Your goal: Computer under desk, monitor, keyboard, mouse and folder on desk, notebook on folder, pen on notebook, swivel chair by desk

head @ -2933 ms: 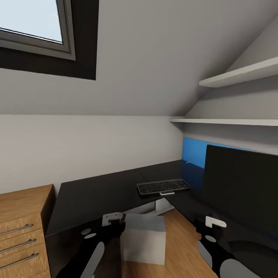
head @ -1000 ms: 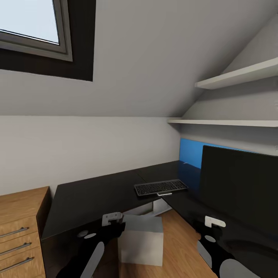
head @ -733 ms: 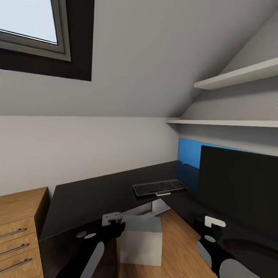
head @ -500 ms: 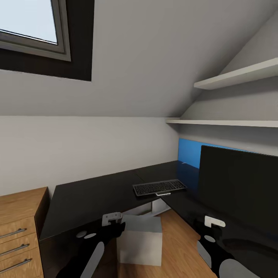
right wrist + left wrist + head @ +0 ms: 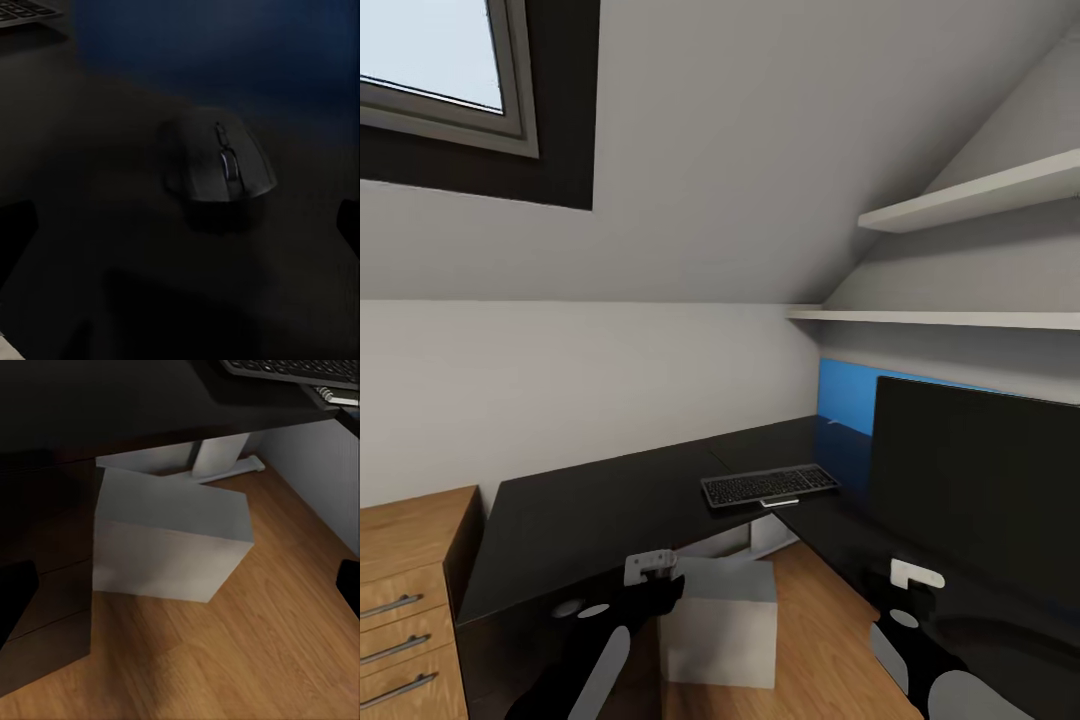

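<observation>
On glossy black L-shaped desk (image 5: pixel 600 500), flat silver-framed dark-key keyboard (image 5: pixel 770 486) sitting at inner corner, wide black-front monitor (image 5: pixel 980 480) standing on rt, small dark rounded mouse (image 5: pixel 219 165) lying below right gripper (image 5: pixel 180 225), fingers spread wide, plain white box-shaped computer tower (image 5: pixel 169 536) resting on wood plank floor (image 5: pixel 247 652) under desk edge, left gripper (image 5: pixel 180 592) hanging wide open w/ nothing between.

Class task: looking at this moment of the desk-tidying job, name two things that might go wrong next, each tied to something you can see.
1. The keyboard lies at the desk's inner corner with its front edge just short of the rim; a nudge might tip it to the floor.
2. The mouse is dark on the dark glossy top, so the right gripper, whose fingertips flank it wide apart, may misjudge its grasp and push the mouse away.
</observation>
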Available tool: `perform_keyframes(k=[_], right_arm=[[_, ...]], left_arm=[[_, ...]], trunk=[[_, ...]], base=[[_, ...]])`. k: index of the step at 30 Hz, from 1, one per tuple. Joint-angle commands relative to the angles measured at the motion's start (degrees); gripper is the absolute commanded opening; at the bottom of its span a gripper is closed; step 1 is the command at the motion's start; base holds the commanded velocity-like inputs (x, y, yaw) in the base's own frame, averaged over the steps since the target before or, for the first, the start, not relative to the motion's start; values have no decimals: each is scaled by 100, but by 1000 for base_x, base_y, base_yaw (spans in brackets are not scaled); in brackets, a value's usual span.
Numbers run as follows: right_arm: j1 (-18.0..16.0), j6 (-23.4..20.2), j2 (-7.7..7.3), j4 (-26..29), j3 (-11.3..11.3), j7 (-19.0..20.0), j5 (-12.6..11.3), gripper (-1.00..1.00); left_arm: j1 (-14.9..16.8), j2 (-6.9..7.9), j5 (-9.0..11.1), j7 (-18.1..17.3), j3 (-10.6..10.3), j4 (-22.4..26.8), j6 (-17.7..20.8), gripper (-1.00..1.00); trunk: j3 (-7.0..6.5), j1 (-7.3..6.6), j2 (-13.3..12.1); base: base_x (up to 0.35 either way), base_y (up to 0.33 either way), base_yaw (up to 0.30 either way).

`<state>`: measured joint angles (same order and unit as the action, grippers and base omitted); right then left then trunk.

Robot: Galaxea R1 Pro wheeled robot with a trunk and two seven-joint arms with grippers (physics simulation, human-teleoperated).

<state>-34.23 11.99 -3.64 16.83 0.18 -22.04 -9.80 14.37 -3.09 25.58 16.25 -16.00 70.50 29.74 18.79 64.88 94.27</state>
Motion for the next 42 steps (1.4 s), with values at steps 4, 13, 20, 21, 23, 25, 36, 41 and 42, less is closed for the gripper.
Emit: perform_keyframes(k=[4,13,20,21,23,25,36,41,42], right_arm=[[-5,39,0,-3,4,9,-52,100],[-5,40,4,-3,14,5,-42,100],[-5,40,7,-1,17,-7,-40,100],[-5,40,8,1,17,-8,-40,100],[-5,40,10,2,17,-9,-40,100],[-5,40,11,3,17,-10,-40,100],[-5,40,5,2,19,9,-45,100],[-5,40,4,0,20,11,-42,100],[-5,40,4,-1,21,10,-42,100]], left_arm=[[4,2,60,54,-8,8,14,100],[4,5,59,54,-8,8,14,100],[4,4,54,54,-8,8,14,100],[4,4,54,54,-8,8,14,100],[4,3,55,54,-8,8,14,100],[4,2,54,54,-8,8,14,100],[4,4,53,54,-8,8,14,100],[4,3,53,54,-11,8,14,100],[4,2,53,54,-12,8,14,100]], trunk=[[8,0,4],[8,0,4],[8,0,4],[8,0,4],[8,0,4],[8,0,4],[3,0,4],[-1,0,4],[-1,0,4]], base=[[0,0,-96],[0,0,-26],[0,0,-3],[0,0,-1],[0,0,0],[0,0,0],[0,0,-20],[0,0,-32],[0,0,-15]])
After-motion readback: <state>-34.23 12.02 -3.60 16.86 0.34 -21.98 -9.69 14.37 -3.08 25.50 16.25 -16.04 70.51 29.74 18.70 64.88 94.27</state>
